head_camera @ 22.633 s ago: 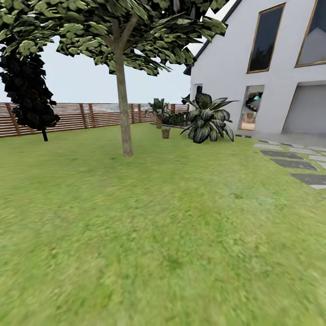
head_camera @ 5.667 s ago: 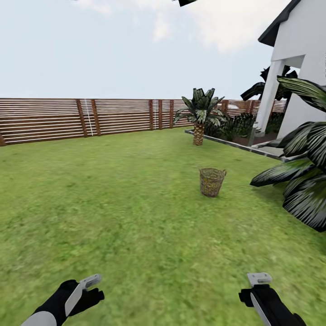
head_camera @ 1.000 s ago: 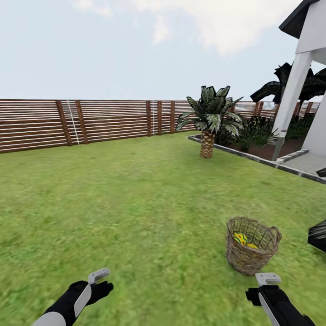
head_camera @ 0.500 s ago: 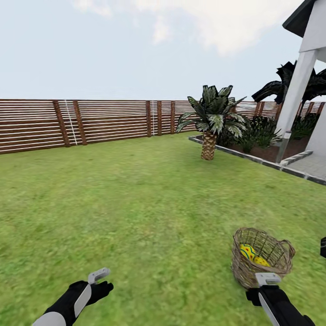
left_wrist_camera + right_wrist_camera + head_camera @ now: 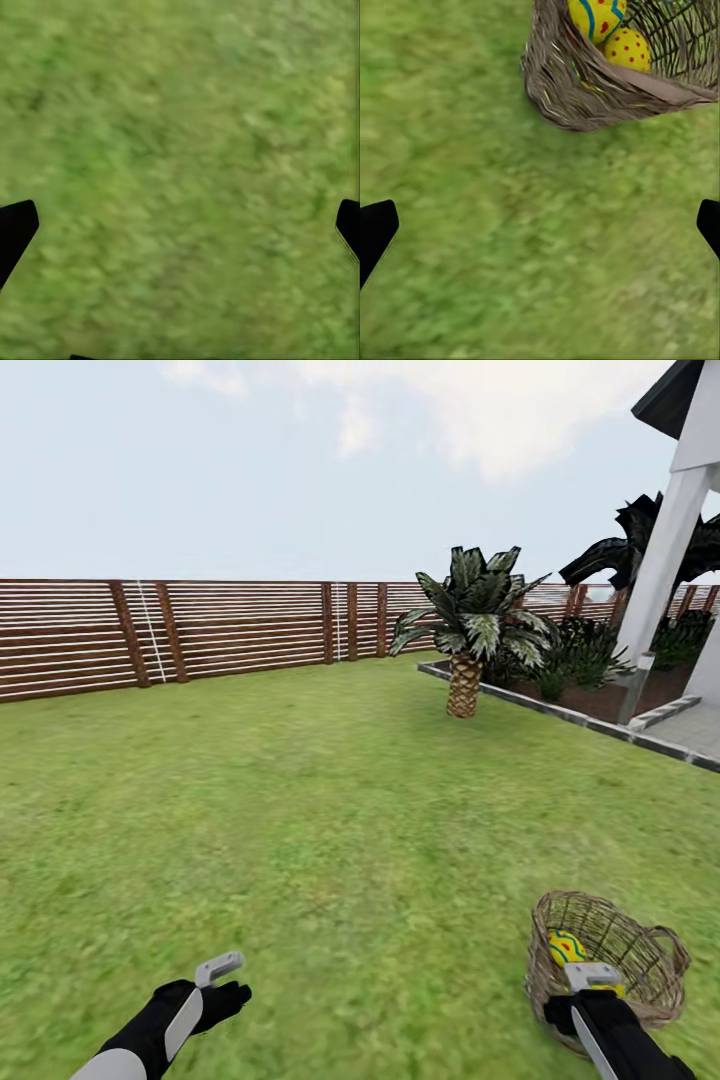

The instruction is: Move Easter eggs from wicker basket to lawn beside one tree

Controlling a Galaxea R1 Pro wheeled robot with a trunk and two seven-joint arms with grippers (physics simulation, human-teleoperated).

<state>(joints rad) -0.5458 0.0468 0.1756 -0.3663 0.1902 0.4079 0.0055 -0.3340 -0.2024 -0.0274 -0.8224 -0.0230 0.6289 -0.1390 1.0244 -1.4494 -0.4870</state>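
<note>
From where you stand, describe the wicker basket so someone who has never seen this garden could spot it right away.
Start at the slatted wooden fence and come forward over the lawn towards the robot's right gripper. Just beyond it stands the wicker basket, brown, woven and deep, with a thin handle. It is the only container on the grass, and patterned yellow eggs lie inside.

- Even, bright daylight lies over the lawn (image 5: 300, 810); no single light source shows.
- The sky (image 5: 300, 460) is pale and hazy, without glare.
- Cast shadows are faint or missing under the wicker basket (image 5: 585, 97).
- Grass is smeared and soft in both wrist views.
- The fence (image 5: 200, 630) renders fairly crisp.
</note>
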